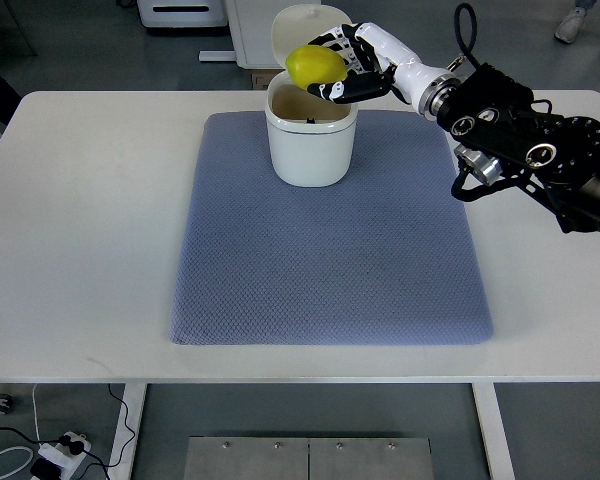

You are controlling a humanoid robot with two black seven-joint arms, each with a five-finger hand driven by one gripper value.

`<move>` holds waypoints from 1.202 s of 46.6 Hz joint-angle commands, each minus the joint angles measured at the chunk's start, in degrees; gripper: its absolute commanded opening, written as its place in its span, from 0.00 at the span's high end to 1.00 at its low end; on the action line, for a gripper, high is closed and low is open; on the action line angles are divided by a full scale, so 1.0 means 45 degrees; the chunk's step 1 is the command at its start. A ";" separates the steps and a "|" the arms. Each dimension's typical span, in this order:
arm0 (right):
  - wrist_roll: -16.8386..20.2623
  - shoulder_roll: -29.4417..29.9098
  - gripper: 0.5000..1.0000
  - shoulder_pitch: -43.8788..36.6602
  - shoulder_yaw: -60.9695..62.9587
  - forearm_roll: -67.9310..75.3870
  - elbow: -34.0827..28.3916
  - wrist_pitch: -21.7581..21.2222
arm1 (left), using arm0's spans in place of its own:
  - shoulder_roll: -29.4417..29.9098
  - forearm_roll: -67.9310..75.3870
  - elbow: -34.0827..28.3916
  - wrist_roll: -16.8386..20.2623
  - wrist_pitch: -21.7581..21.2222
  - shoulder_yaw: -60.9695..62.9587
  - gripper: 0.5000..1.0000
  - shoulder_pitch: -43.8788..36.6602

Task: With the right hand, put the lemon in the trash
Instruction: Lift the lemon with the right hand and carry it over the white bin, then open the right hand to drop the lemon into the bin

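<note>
The right hand [342, 68], white-shelled with black joints, reaches in from the picture's right on a black arm [525, 140] and is curled around a glossy yellow lemon [315, 65], which sits at the fingertips on the hand's far-left side, gripped between the upper fingers [332, 42] and the lower ones beneath it. The lemon is held in the air, clear of the table, directly over the mouth of a round white plastic trash bin [310, 150] that stands just below and slightly left of the hand. The bin's hinged white lid [298, 25] is tipped up and back behind the lemon, leaving the opening uncovered; the inside that shows is pale and shadowed, with one small dark mark near the rim, and nothing else can be made out in it. The bin rests upright on the far edge of a blue-grey quilted fabric mat [330, 260], which spreads out below the hand across a white rectangular table [80, 220].
</note>
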State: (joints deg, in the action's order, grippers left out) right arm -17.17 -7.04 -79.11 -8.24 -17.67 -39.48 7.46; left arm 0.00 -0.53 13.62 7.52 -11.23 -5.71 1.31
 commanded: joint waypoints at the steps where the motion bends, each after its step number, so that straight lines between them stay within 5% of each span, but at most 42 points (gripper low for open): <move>1: 0.0007 0.0177 0.93 -0.0057 -0.0005 0.0021 0.0139 0.0002 | 0.0000 0.0000 0.0000 0.0009 0.0015 0.0000 0.00 0.0001; 44: 0.0691 0.1329 0.63 -0.0175 -0.0376 0.0002 0.1565 0.0002 | 0.0000 0.0000 0.0000 0.0009 -0.0024 0.0000 0.00 0.0001; 56: 0.0710 0.1310 0.05 -0.0194 -0.0356 0.0002 0.1643 0.0080 | 0.0000 0.0000 0.0000 0.0009 -0.0024 0.0000 0.00 0.0001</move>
State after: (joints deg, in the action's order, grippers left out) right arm -13.98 -1.13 -79.93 -9.92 -17.67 -32.31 7.71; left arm 0.00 -0.53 13.62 7.55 -11.31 -5.70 1.32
